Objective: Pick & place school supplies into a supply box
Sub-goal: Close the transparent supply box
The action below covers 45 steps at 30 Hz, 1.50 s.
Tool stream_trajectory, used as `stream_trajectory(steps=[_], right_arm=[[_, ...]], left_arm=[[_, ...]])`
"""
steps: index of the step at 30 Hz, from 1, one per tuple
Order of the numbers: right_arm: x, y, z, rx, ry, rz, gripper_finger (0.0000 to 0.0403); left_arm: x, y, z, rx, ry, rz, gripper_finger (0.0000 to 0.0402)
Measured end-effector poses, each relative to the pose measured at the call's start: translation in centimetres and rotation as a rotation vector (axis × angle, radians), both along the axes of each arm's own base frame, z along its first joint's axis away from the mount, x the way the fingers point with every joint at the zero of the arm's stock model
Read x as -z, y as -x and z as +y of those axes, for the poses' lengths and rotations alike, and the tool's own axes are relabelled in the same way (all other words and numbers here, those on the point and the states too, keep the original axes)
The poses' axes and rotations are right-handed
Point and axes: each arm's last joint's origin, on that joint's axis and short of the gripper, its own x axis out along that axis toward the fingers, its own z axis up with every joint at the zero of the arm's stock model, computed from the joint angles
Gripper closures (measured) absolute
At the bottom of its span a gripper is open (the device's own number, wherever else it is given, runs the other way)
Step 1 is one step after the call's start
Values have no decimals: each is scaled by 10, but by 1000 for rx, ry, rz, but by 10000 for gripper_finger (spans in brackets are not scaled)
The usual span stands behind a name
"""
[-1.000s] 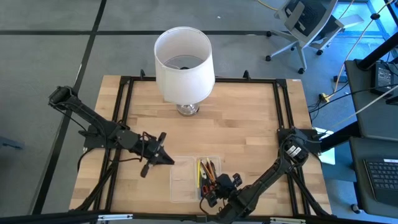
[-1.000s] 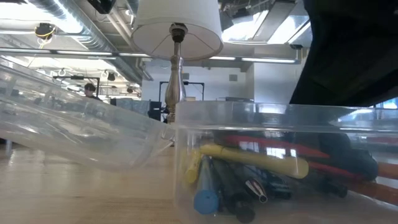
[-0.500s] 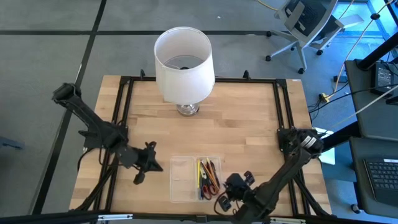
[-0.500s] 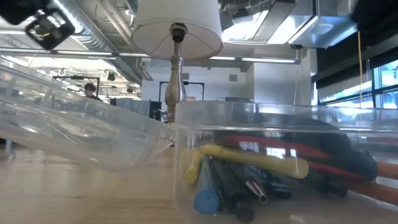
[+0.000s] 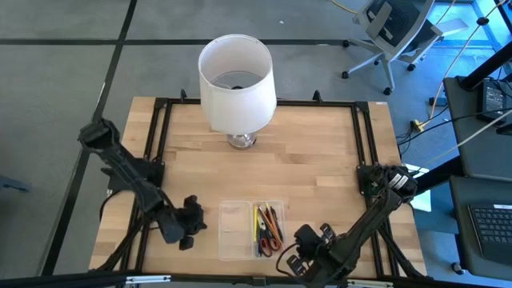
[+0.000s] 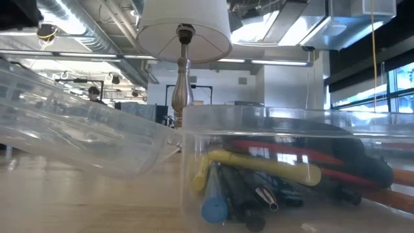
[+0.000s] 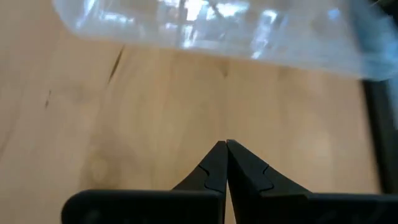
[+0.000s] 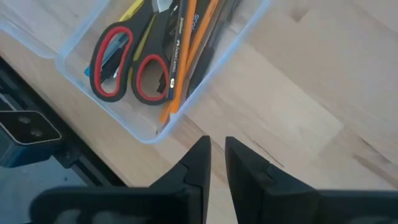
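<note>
The clear supply box (image 5: 270, 230) lies near the table's front edge, with its open lid (image 5: 233, 230) spread flat on its left. Inside lie the red-handled scissors (image 8: 118, 59) and orange, yellow and black pencils (image 8: 186, 43); the low view shows a yellow pen (image 6: 272, 165) on top of the pile. My left gripper (image 7: 225, 144) is shut and empty. It points down at bare wood left of the lid (image 7: 217, 25), and shows in the high view too (image 5: 192, 228). My right gripper (image 8: 216, 146) hovers off the box's near right corner (image 8: 149, 134) with a narrow empty gap.
A tall lamp with a white shade (image 5: 236, 80) stands at the table's far middle, its metal stem (image 6: 181, 77) behind the box. A black frame rail (image 5: 160, 144) runs along the table's sides. A dark rail (image 8: 37, 149) edges the table near the box.
My left gripper has swung away from the lid toward the table's near left and sunk, tipping to point steeply down. My right gripper has risen off the box and drawn back toward the near right. The box and its contents have stayed put.
</note>
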Motion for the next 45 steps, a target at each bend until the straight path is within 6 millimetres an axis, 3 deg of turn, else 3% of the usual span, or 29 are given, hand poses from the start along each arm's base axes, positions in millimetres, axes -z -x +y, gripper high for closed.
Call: stream_trajectory(steps=[11,19,36,45], right_arm=[[0,-7,-6,23,0,-2,350],[0,-9,-9,30,1,-2,350],[0,-10,-8,30,-4,-6,350],[0,-11,-8,30,-13,-14,350]], left_arm=[[25,-14,-6,-108,-43,-51,399],[33,-26,5,-178,-71,-47,399],[3,-57,-2,-110,74,-378,399],[-8,-79,20,-218,91,-485,400]])
